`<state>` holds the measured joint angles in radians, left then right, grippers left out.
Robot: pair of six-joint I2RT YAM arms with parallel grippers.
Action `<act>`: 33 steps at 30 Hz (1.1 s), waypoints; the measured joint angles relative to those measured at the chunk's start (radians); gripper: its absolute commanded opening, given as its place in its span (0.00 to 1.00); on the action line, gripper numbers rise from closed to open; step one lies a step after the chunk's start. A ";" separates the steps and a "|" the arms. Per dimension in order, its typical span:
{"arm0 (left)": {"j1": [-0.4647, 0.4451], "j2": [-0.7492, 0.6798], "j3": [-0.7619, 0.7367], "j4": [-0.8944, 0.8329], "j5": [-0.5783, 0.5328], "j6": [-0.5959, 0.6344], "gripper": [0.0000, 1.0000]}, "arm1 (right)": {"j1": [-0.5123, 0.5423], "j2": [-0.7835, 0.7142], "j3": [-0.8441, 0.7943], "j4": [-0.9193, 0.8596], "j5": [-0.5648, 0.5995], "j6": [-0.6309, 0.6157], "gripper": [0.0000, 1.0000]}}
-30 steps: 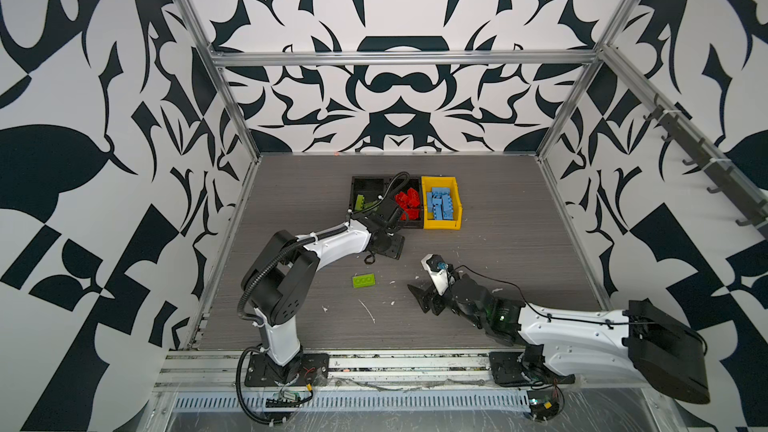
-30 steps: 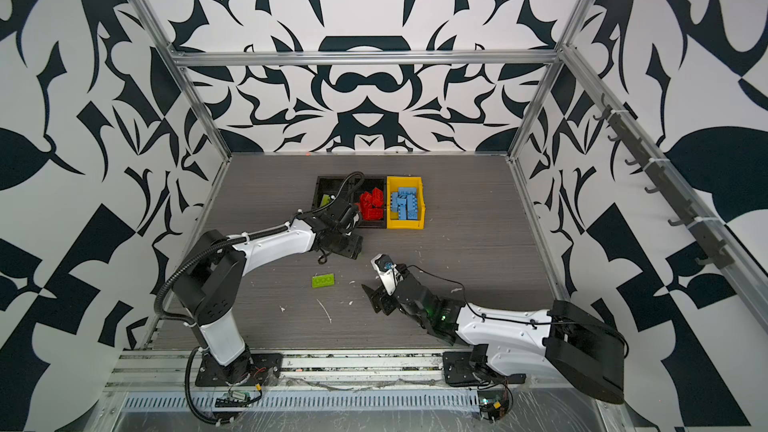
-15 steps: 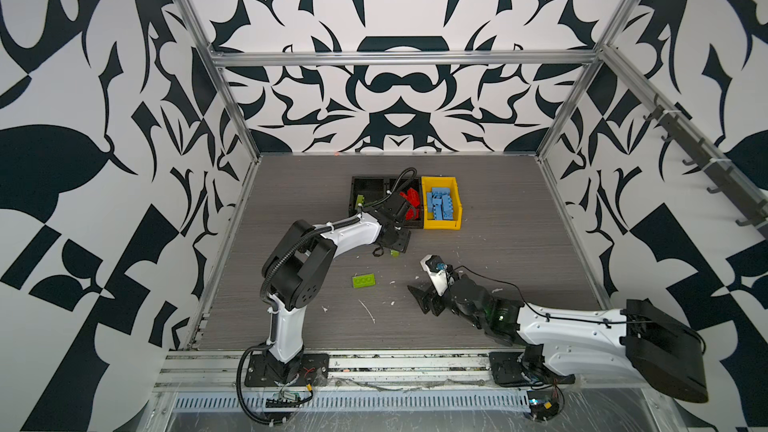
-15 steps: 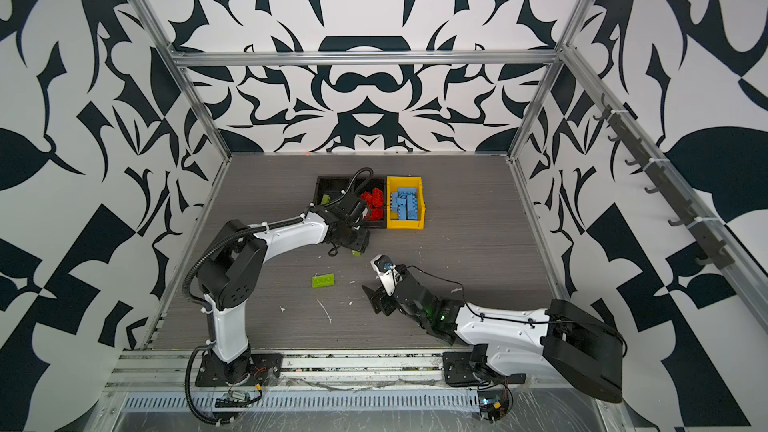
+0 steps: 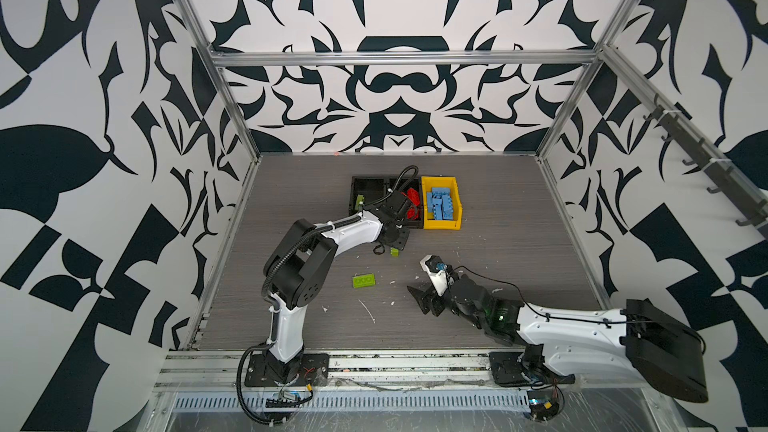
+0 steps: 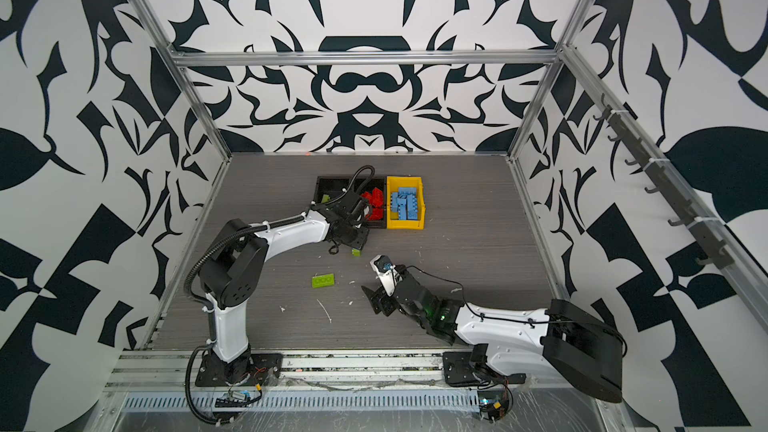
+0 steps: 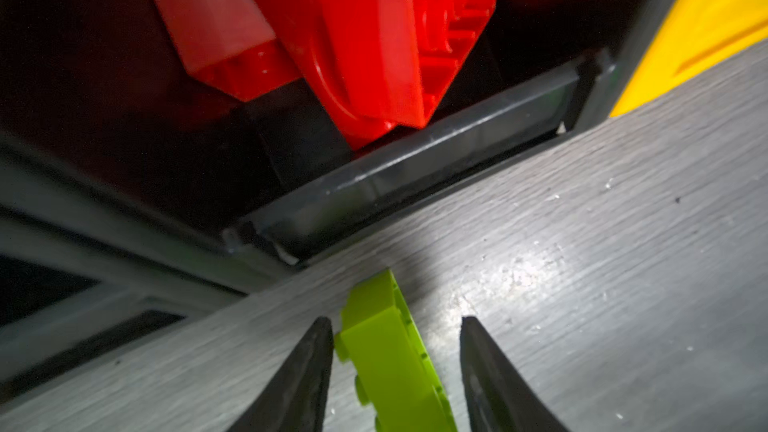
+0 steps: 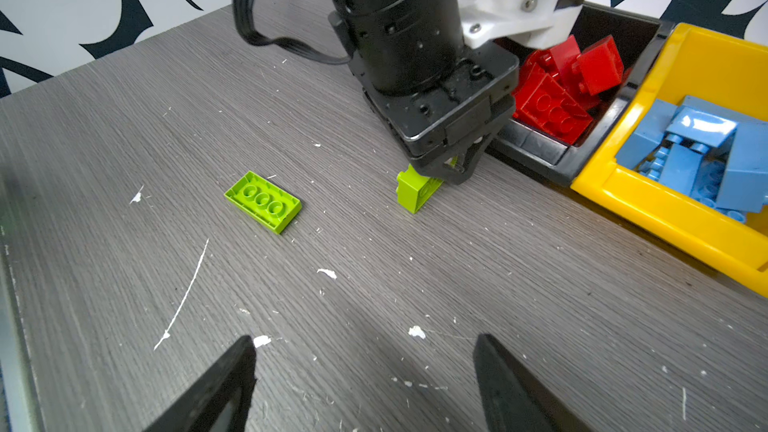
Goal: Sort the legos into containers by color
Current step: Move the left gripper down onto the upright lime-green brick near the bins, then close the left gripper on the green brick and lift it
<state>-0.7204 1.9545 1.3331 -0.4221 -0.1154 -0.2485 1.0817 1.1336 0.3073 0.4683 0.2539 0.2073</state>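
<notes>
Drawn in toward the bins over the past second, elbow lifted, jaws narrowed: left gripper, now low over the table just near of the right black bin. Astride a small lime brick standing on edge there, jaws part-spread, one finger touching or nearly touching it, a clear gap at the other; not yet pinched. No change at the right gripper: spread wide, empty, above bare table.

Flat lime plate lying underside up, further left and nearer. Red bricks in that right black bin, blue bricks in the yellow bin to its right, one lime piece in the left black bin.

Probably light, rigid, slick plastic, liable to topple or skate if nudged from one side only. Studs seemingly toward one finger; best gripped mid-length for an even seat on both sides.
</notes>
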 measured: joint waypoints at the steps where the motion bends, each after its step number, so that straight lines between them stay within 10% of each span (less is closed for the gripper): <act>1: 0.000 0.000 0.000 -0.002 -0.001 0.003 0.47 | 0.000 0.000 0.000 0.000 0.000 0.000 0.84; 19: 0.000 0.014 0.002 -0.048 -0.055 0.039 0.22 | 0.000 0.000 0.000 0.000 -0.005 0.000 0.84; 33: 0.008 -0.188 -0.026 -0.085 -0.096 0.064 0.22 | 0.000 -0.032 0.045 -0.023 -0.008 0.007 0.85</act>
<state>-0.7120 1.7668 1.3071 -0.5072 -0.2115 -0.1848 1.0817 1.1019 0.3527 0.4454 0.2462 0.2146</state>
